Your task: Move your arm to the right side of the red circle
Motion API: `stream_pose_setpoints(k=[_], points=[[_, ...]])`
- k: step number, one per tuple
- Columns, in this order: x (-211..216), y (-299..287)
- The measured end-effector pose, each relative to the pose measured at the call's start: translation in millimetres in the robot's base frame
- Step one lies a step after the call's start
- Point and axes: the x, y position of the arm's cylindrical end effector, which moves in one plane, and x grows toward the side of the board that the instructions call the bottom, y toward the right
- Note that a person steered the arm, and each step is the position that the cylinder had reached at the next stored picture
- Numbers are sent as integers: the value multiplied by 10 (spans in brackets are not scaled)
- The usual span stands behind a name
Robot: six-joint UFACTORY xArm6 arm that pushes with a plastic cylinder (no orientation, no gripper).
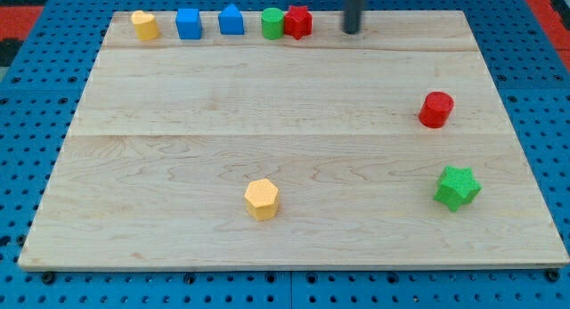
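Note:
The red circle [436, 109], a short red cylinder, stands on the wooden board near its right edge, a little above mid-height. My tip [353, 31] is at the view's top, on the board's far edge, up and to the left of the red circle and well apart from it. It stands just right of the red star [297, 22].
Along the top edge stand a yellow block [144, 25], a blue square block [188, 24], a blue house-shaped block [232, 20], a green circle [272, 24] touching the red star. A green star [457, 187] lies below the red circle. A yellow hexagon [262, 199] sits at bottom centre.

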Motion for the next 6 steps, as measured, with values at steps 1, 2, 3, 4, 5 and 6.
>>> stream_pose_setpoints(k=[1,2,3,4,5,6], points=[[150,676],[155,682],[155,730],[384,1249],[1135,1438],[1687,1318]])
